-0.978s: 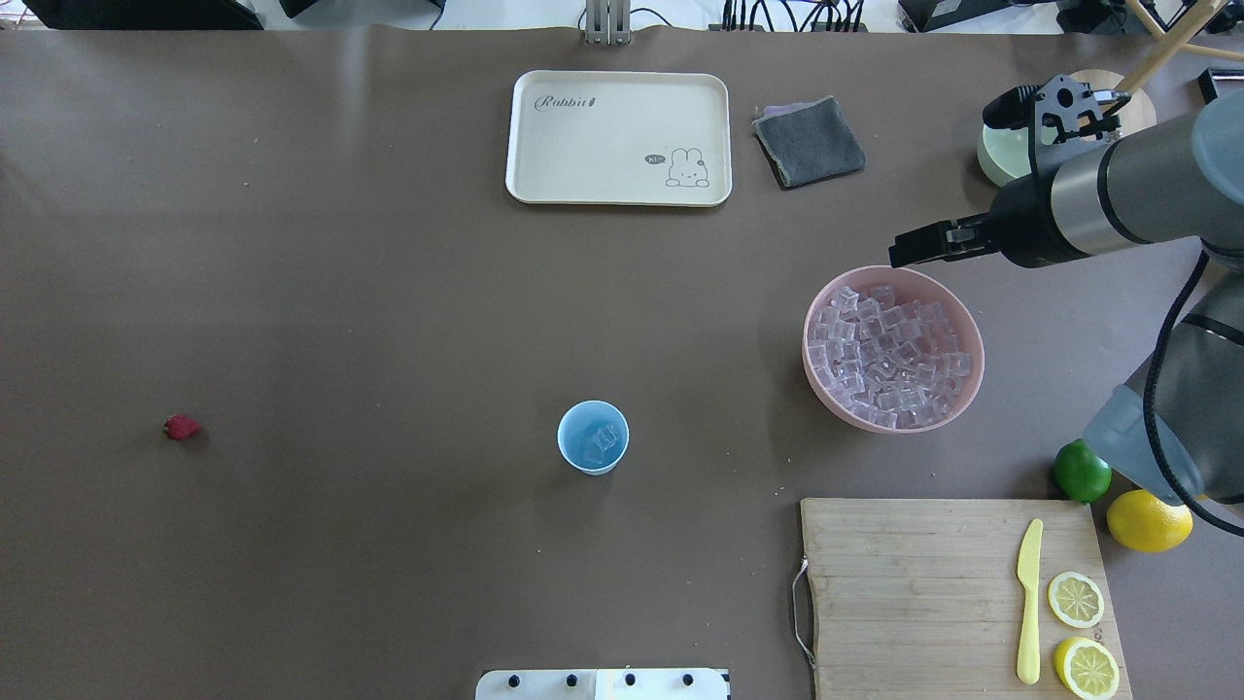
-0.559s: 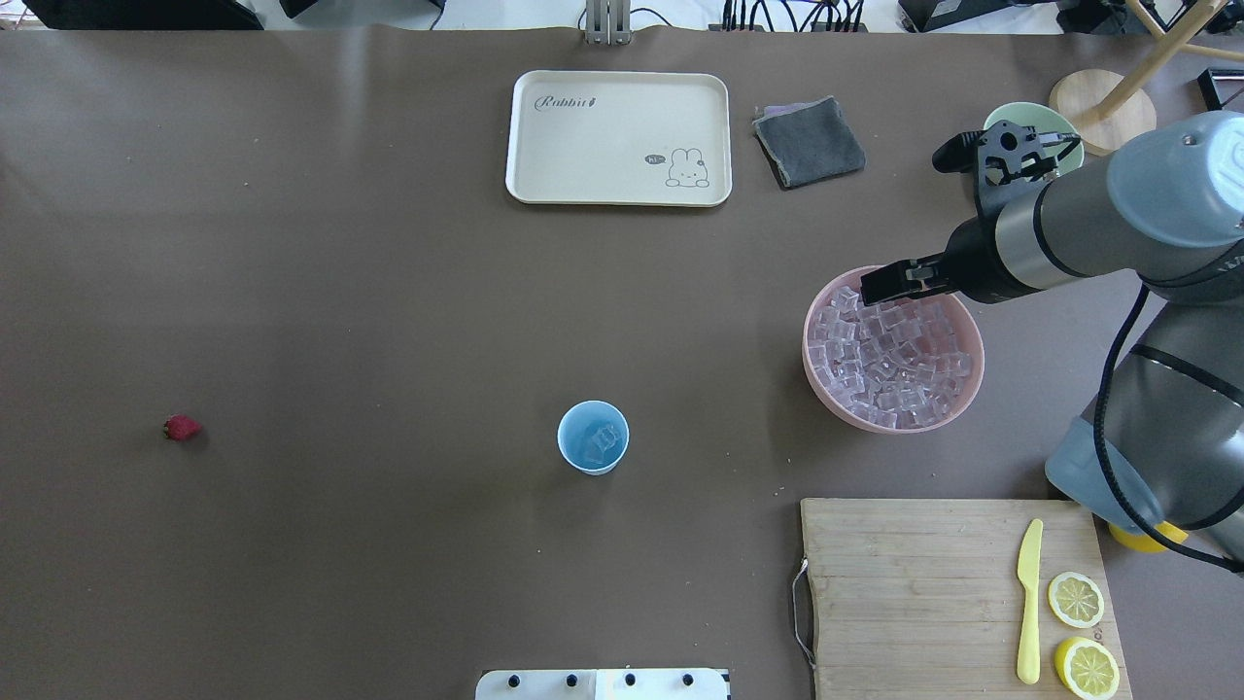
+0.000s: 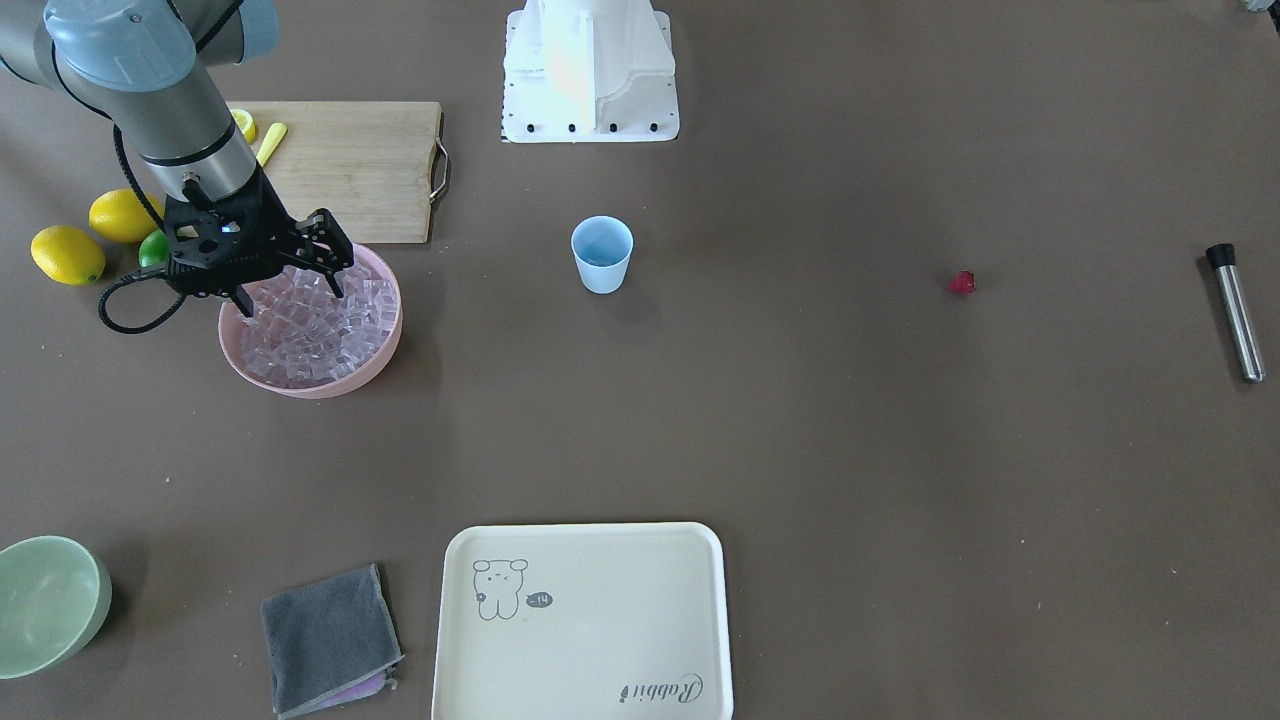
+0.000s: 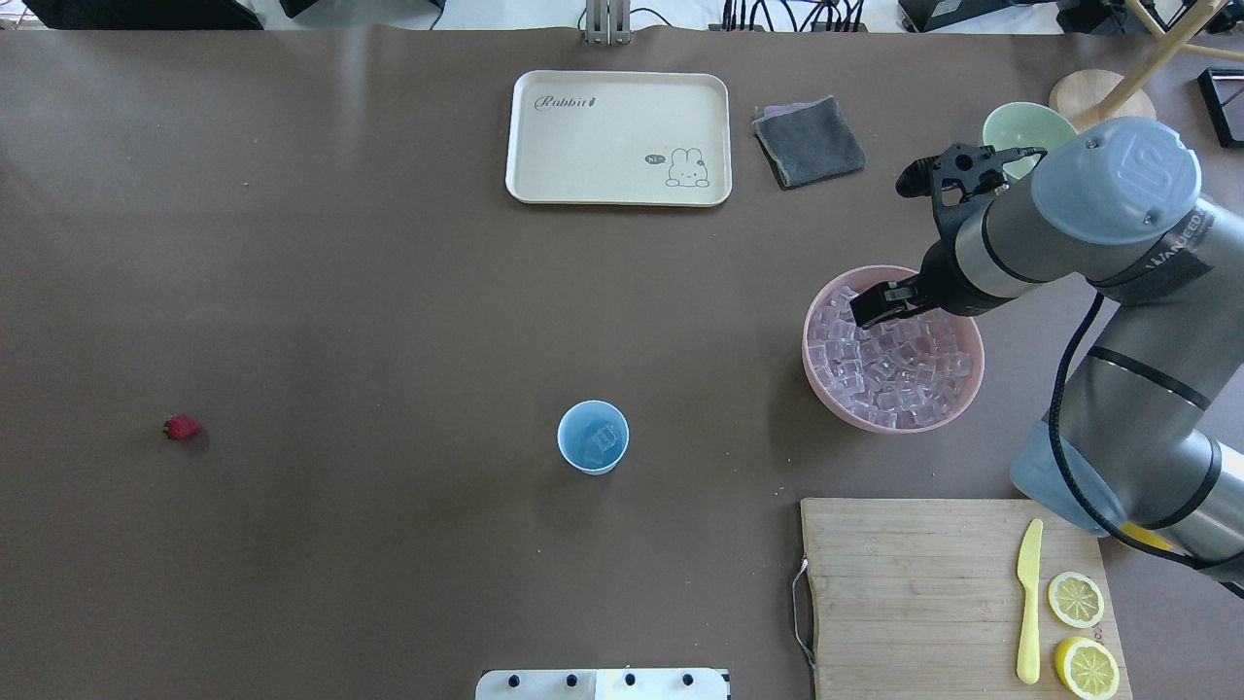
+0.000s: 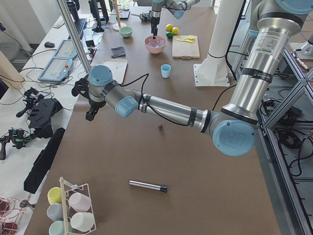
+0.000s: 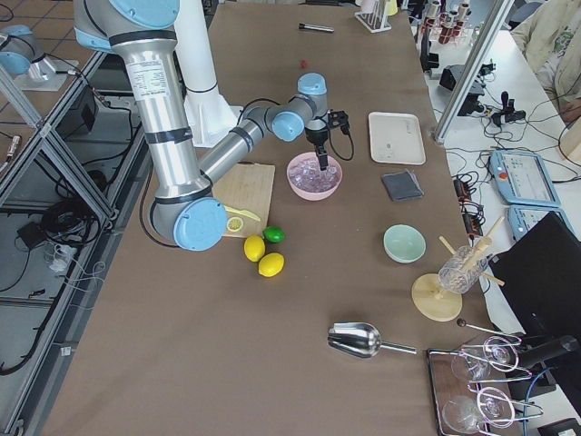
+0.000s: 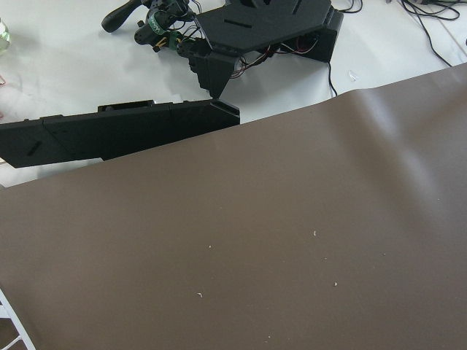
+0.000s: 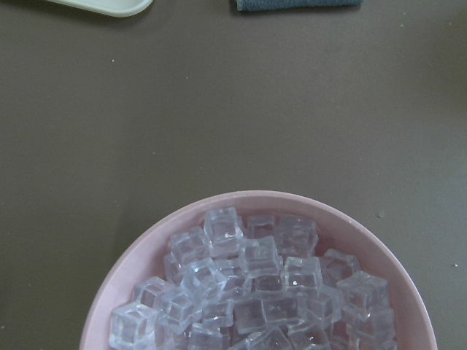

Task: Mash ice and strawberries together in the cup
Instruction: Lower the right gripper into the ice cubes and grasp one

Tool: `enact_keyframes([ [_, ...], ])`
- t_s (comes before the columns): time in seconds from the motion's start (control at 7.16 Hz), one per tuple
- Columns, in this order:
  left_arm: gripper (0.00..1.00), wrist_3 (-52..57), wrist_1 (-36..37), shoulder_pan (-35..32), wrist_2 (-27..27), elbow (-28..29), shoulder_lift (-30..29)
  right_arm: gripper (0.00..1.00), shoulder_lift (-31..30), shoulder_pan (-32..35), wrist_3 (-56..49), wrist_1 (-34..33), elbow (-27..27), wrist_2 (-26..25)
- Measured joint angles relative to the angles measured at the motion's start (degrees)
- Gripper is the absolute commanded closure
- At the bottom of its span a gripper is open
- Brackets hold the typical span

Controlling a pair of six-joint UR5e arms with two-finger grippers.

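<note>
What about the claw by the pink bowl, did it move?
Yes. In the overhead view, the right gripper moved toward the robot and slightly left: it was beyond the far rim of the pink bowl, and is now over its ice.

Right hand (image 3: 290,285) points down, fingers apart — left arm (image 5: 166,108) (elbow bent) stretches out high.

Not much for you to read here. Cream tray (image 4: 603,146): script word "Rabbit" in one corner, upright for you in overhead view, upside down in front-facing view. Same tray: small dark speech bubble beside rabbit drawing, seems to say "hi~", too small for you to trust. Right arm's grey-blue joint cap (image 4: 1118,180): embossed "UR" logo. Band on arm just below cap: printed letters, not legible.
</note>
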Motion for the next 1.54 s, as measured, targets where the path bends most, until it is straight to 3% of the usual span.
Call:
enact_keyframes([
  [0.56,0.02,0.1,-0.1,0.0,0.4,-0.6,-0.9,0.01,0.5,-1.2,0.0,-1.2,-4.3,0.0],
  [1.54,0.02,0.1,-0.2,0.5,2.5,-0.9,-1.7,0.03,1.7,-2.9,1.0,-2.8,-7.1,-1.8],
])
